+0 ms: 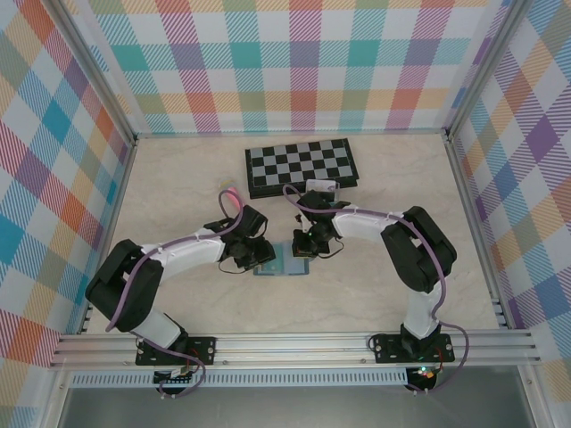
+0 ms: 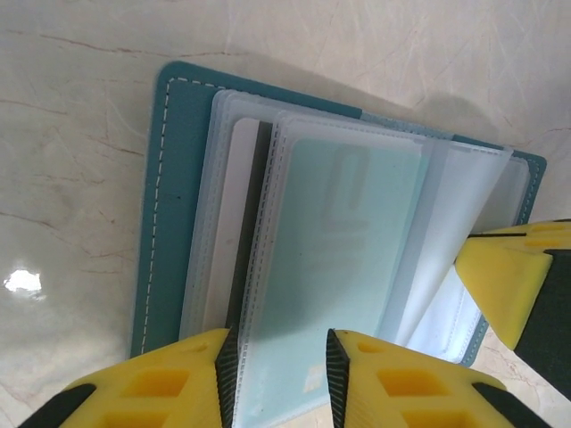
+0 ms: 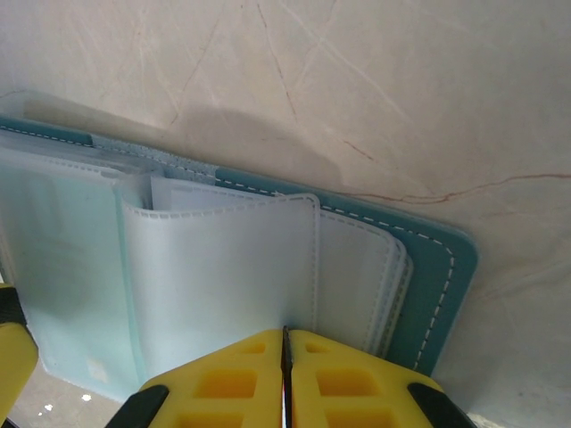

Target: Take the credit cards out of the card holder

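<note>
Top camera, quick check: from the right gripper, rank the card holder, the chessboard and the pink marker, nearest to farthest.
1. card holder: right at the right gripper, one clear sleeve pinched in its shut jaws.
2. chessboard: straight beyond the gripper, toward the back wall.
3. pink marker: farthest, off to the back left.

Plaid walls [image 1: 285, 62], pale marbled tabletop [image 1: 178, 178]

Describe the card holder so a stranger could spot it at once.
Find the black-and-grey chessboard at the far middle of the table. Just nearer than it lies the card holder, opened flat. Unlike the checkered board, it is small, teal with white stitching, and fanned with clear plastic sleeves.
</note>
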You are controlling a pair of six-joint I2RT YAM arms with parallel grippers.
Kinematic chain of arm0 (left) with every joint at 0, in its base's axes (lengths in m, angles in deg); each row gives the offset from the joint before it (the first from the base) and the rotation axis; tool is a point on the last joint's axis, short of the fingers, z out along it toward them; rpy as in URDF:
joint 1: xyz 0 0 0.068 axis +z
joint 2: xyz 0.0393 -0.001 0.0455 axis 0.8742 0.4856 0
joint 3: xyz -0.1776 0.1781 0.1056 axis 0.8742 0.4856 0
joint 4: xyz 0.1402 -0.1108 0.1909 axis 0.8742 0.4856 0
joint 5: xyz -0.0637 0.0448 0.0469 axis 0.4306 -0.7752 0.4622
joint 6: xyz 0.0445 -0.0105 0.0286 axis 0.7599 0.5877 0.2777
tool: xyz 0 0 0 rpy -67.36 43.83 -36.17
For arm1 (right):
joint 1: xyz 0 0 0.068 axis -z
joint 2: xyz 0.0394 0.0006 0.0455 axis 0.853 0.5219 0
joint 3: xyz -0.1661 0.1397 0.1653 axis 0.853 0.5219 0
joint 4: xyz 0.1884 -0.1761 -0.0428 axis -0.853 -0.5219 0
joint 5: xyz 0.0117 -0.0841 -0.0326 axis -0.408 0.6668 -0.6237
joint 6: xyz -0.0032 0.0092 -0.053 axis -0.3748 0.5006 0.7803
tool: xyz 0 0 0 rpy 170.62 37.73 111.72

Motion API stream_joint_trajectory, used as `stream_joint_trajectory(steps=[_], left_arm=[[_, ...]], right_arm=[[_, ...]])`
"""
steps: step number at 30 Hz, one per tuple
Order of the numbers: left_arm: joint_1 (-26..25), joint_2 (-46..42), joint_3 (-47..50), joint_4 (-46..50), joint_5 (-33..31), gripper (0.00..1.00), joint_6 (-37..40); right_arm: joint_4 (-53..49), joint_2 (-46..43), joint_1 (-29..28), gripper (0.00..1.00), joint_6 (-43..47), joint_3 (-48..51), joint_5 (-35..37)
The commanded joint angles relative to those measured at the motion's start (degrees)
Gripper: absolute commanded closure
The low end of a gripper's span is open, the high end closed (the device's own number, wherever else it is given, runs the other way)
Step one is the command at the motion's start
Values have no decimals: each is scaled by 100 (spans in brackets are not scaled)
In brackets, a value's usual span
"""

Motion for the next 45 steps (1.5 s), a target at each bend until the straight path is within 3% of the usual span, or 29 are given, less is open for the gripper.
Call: stream_joint_trajectory(steps=[1, 14, 26, 45], left_arm=[[28, -243, 0, -44, 63, 68, 71], [32, -437, 20, -205, 413, 72, 204], [26, -341, 240, -1350, 1477, 76, 120], [-20, 129, 102, -1260, 1450, 68, 184]], right_arm=[[-263, 269, -16, 91, 78, 44, 241], [-293, 260, -11, 91, 65, 35, 261], [-263, 234, -12, 91, 50, 52, 244], [-271, 190, -7, 88, 67, 52, 235]])
